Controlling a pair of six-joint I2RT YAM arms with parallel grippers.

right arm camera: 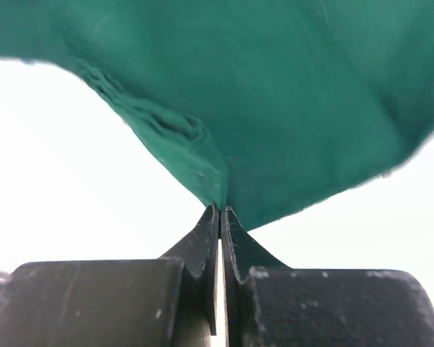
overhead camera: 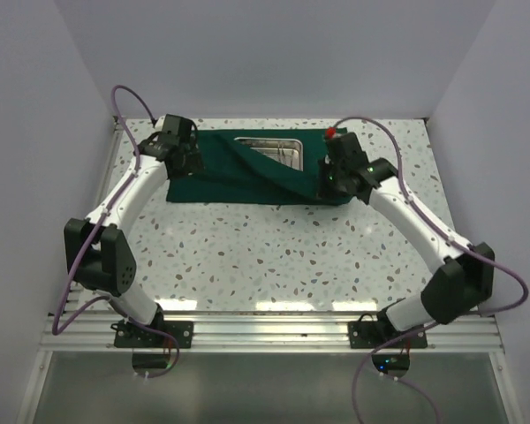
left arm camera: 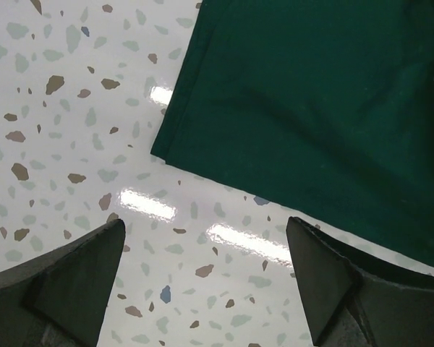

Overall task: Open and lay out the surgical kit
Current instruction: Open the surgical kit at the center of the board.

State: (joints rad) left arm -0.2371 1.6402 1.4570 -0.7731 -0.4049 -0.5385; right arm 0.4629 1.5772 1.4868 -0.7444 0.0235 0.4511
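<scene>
The surgical kit (overhead camera: 247, 181), upper middle of the overhead frame on the surface (overhead camera: 274, 256), looks like limp, light cloth (right arm camera: 289, 108) around a rigid tray (overhead camera: 287, 141), best gripped at edges: the right end effector (right arm camera: 221, 217) pinches a fold, the left end effector (left arm camera: 202, 224) gapes empty near a corner.

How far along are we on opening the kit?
Partly opened: the green cloth wrap is folded back enough to expose the steel tray. In hand: the right hand pinches a raised cloth fold; the left hand hovers open by the cloth's corner. Left: spreading the remaining flaps flat and laying out the kit.
</scene>
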